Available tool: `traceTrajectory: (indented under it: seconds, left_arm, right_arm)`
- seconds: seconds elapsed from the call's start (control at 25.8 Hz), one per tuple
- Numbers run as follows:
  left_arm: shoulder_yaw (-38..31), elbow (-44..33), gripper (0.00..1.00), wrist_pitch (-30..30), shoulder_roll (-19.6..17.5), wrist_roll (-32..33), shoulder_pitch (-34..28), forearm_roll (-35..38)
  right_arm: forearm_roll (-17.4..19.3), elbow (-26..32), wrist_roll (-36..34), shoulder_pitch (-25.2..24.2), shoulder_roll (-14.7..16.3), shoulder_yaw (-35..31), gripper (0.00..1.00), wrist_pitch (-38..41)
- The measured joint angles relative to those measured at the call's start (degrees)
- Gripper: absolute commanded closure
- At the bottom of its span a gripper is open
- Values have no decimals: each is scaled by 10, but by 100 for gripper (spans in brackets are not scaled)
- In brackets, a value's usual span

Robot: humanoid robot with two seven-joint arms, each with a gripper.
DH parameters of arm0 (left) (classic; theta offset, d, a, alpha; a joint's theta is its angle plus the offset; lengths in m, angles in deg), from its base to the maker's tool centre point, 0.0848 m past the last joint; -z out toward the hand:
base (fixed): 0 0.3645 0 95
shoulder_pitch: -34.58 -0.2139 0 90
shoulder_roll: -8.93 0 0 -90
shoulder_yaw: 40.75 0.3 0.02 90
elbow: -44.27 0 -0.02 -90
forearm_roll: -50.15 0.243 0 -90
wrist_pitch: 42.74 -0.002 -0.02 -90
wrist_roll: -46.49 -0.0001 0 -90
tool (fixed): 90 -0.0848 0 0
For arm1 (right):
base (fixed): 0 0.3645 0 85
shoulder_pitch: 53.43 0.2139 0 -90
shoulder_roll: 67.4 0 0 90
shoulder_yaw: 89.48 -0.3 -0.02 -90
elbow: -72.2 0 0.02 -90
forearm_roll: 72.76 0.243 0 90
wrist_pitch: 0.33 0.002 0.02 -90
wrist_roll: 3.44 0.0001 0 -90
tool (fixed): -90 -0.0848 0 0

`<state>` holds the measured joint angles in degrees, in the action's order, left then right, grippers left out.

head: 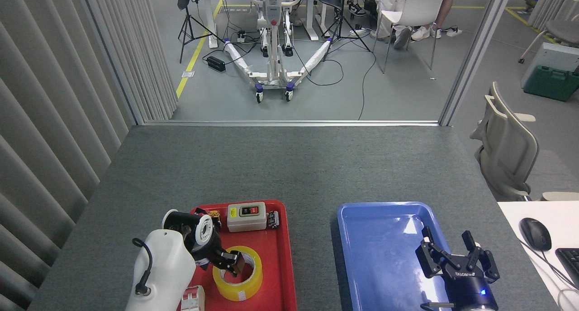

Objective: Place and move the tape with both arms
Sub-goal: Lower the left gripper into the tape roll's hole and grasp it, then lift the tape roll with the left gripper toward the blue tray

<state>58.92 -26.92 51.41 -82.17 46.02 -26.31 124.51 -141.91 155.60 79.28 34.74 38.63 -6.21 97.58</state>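
At nine o'clock of the red tray, left hand reaching down into the tape, one finger inside the pale core, another apparently outside the near-left wall; whether closed on it, cannot tell. Tape lying flat in the tray's near half, at six o'clock of the grey switch box. Probably light and stiff, the cardboard core rigid, the glossy yellow outside slippery; best to pinch the wall from inside and outside. At three o'clock, right hand with fingers spread wide, empty, over the blue tray.
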Motion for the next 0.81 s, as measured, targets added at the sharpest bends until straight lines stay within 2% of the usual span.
traceTrajectory:
  seconds: [0.12,0.23,0.27,0.35,0.54,0.7,0.81]
  left_arm:
    - [-1,14,43,-1,3,-17,3,2]
    - [-2,29,58,-1,5,-46,4,3]
    - [-2,34,70,-1,5,-55,5,3]
    - [-1,47,100,-1,6,-72,6,3]
    - [-1,54,100,32,5,-83,8,-3]
    - [-1,42,100,121,-2,-85,14,-12]
    - [0,11,100,206,-25,-85,26,-74]
  right_arm:
    - [1,0,0,0,2,0,0,3]
    - [2,0,0,1,3,0,0,5]
    - [2,0,0,1,4,0,0,5]
    - [3,0,0,1,4,0,0,7]
    - [3,0,1,1,4,-2,0,12]
    - [3,0,2,0,3,-2,0,13]
    - [3,0,2,0,3,-2,0,13]
